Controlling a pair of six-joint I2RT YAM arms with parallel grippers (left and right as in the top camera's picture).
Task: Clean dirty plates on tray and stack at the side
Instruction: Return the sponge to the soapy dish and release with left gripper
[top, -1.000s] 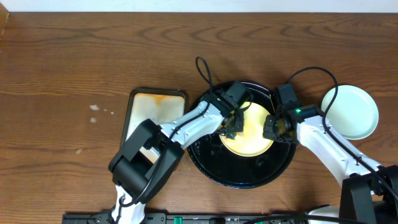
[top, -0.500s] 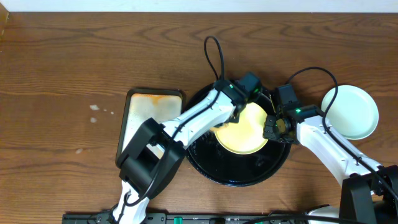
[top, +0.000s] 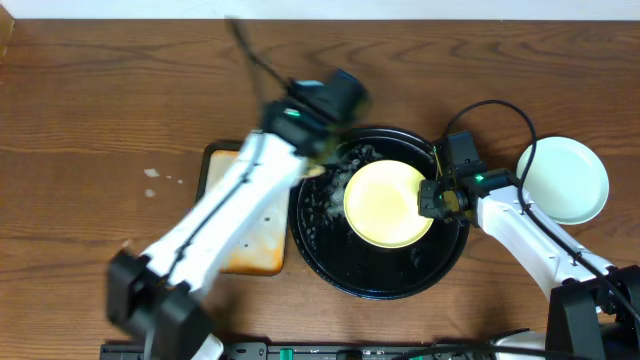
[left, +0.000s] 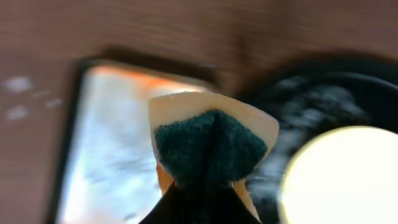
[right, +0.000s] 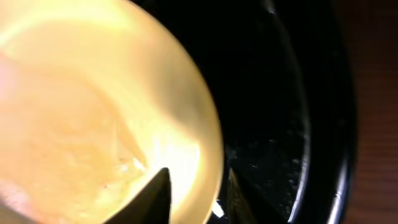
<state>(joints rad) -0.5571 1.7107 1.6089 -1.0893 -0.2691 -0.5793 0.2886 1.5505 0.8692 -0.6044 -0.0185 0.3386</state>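
The right claw (right: 196, 198) is open a little around the right-hand rim of the yellow plate (right: 93, 106), with one finger over the plate's face and the other outside its edge. From overhead, this claw (top: 432, 197) sits at the plate's right side. The yellow plate (top: 385, 203) is inside the black tray (top: 400, 278), right of the middle and toward the far rim. Whether it lies flat or has one edge lifted cannot be told. Whitish flecks dot the tray floor to the left of the plate.

The left claw (left: 202, 190) is pressed together on a sponge (left: 211, 140), held with its green scrubbing face toward the camera and pale foam showing behind it. The sponge hangs above the border between the black tray and an orange-stained rectangular tray (left: 106, 143). The left arm (top: 230, 210) is blurred and crosses over that rectangular tray.

A mint-green plate (top: 565, 180) rests on the wooden table (top: 120, 90), right of the black tray and apart from it.
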